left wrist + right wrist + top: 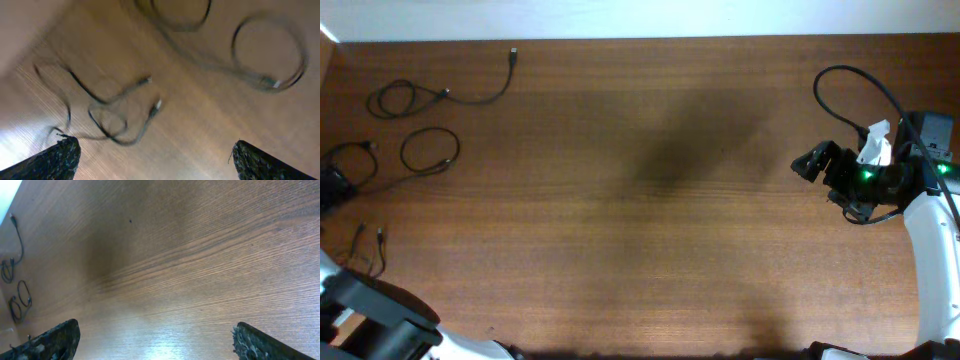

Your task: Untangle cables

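Observation:
Several thin black cables lie apart at the table's left. One cable has a small coil and a long tail to a plug near the back edge. A second cable forms a round loop. A third, short cable lies near the front left. My left gripper is at the far left edge, open and empty above the cables. Its blurred wrist view shows the short cable and a round loop ahead of its jaws. My right gripper is open and empty at the far right, its fingers over bare wood.
The thicker black arm cable loops behind the right arm. The right wrist view shows the cables far off at its left edge. The wooden table ends at a white wall along the back.

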### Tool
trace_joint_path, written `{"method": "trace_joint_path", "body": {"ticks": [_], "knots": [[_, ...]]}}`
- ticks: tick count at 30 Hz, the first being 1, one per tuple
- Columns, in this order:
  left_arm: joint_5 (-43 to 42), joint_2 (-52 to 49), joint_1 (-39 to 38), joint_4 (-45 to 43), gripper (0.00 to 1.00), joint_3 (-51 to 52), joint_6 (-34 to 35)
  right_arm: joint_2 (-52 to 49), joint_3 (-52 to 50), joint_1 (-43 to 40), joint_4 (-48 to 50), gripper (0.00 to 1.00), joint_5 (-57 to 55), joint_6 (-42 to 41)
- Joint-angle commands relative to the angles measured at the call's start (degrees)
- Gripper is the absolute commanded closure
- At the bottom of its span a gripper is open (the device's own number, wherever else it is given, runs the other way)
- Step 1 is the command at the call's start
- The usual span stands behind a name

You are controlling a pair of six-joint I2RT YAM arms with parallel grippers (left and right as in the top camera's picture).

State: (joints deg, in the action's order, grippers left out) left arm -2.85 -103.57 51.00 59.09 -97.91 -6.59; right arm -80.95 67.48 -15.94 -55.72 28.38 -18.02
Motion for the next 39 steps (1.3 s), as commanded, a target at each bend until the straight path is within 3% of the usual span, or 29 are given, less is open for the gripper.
{"method": "trace_joint_path", "body": {"ticks": [1, 8, 12, 20, 31, 32, 33, 34, 35, 39], "knots": [[0.76, 2.67, -0.76, -0.02, 0.01, -7.1, 1.01, -0.15, 0.02, -0.15, 0.0, 0.02, 0.33, 0.22], [9.66, 1.27, 0.31, 2.36, 0.01, -4.61, 1.27, -0.15, 0.02, -0.15, 0.02, 0.02, 0.33, 0.22], [16.24, -1.27, 3.26, 1.88, 0.01, 1.2, 11.41, -0.15, 0.02, -0.15, -0.26, 0.02, 0.33, 0.22], [16.2, -9.16, 9.29, -2.03, 0.01, 5.03, 8.02, -0.15, 0.02, -0.15, -0.42, 0.02, 0.33, 1.07], [16.15, -14.82, 9.84, -9.6, 0.03, 5.03, 8.11, -0.15, 0.02, -0.15, -0.63, 0.02, 0.33, 1.07], [16.13, -14.82, 9.84, -10.45, 0.07, 5.03, 8.09, -0.15, 0.02, -0.15, -0.63, 0.02, 0.33, 1.07], [16.13, -14.82, 9.84, -11.15, 0.16, 5.03, 8.09, -0.15, 0.02, -0.15, -0.63, 0.02, 0.33, 1.07], [16.06, -14.82, 9.84, -11.69, 0.32, 5.03, 8.11, -0.15, 0.02, -0.15, -0.63, 0.01, 0.33, 1.07], [15.89, -14.82, 9.84, -12.22, 0.4, 5.03, 8.11, -0.15, 0.02, -0.15, -0.63, 0.02, 0.33, 1.07], [15.69, -14.84, 9.84, -13.27, 0.38, 5.03, 8.11, -0.15, 0.02, -0.15, -0.63, 0.02, 0.33, 1.05]]}}
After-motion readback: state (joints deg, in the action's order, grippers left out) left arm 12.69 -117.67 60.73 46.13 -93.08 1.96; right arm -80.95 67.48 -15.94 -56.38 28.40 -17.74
